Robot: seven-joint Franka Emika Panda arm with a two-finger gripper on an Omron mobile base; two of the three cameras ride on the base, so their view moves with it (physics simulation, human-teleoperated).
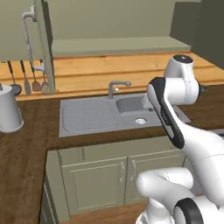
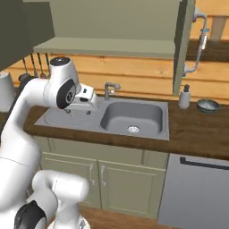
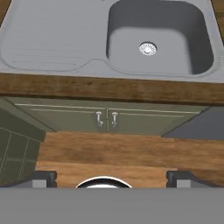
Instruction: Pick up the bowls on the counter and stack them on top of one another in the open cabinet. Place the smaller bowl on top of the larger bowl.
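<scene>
A small dark bowl with a pale inside sits on the counter, right of the sink and beside a white soap bottle. A dark rounded thing lies behind the white paper towel roll at the counter's left; I cannot tell if it is a bowl. The open cabinet hangs above the sink with a bare shelf. My gripper points down over the floor in front of the counter, open, its fingertips wide apart with nothing between them. The hand hovers in front of the counter.
The steel sink and its tap sit below the cabinet. The cabinet door stands open at the left with a curved bar handle. Utensils hang on the wall. Lower cupboard doors lie under the counter.
</scene>
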